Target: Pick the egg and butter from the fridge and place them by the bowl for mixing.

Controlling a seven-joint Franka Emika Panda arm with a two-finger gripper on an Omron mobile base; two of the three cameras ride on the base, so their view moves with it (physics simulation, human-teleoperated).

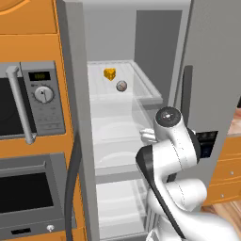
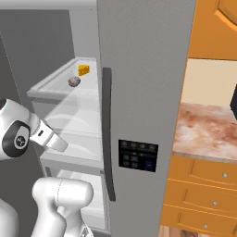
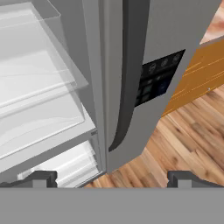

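Note:
The fridge (image 1: pixel 212 70) stands with its left door swung open and its right door (image 2: pixel 143 69) shut. On its top glass shelf sit the yellow-orange butter (image 1: pixel 109 74) (image 2: pixel 84 70) and, just in front of it, the small grey-white egg (image 1: pixel 121 86) (image 2: pixel 74 82). My arm's hand (image 2: pixel 51 136) is low in front of the middle shelves, well below both items. My gripper (image 3: pixel 113 179) is open with nothing between its fingers and looks at the shut door's edge (image 3: pixel 175 26) and the lower shelves. The bowl is out of view.
A microwave (image 1: pixel 33 101) and a wall oven (image 1: pixel 28 193) fill the orange cabinet left of the fridge. To the right are a marbled counter (image 2: pixel 208 129) and orange drawers (image 2: pixel 203 185). The shut door carries a long black handle (image 2: pixel 107 134) and a dispenser panel (image 2: pixel 137 155).

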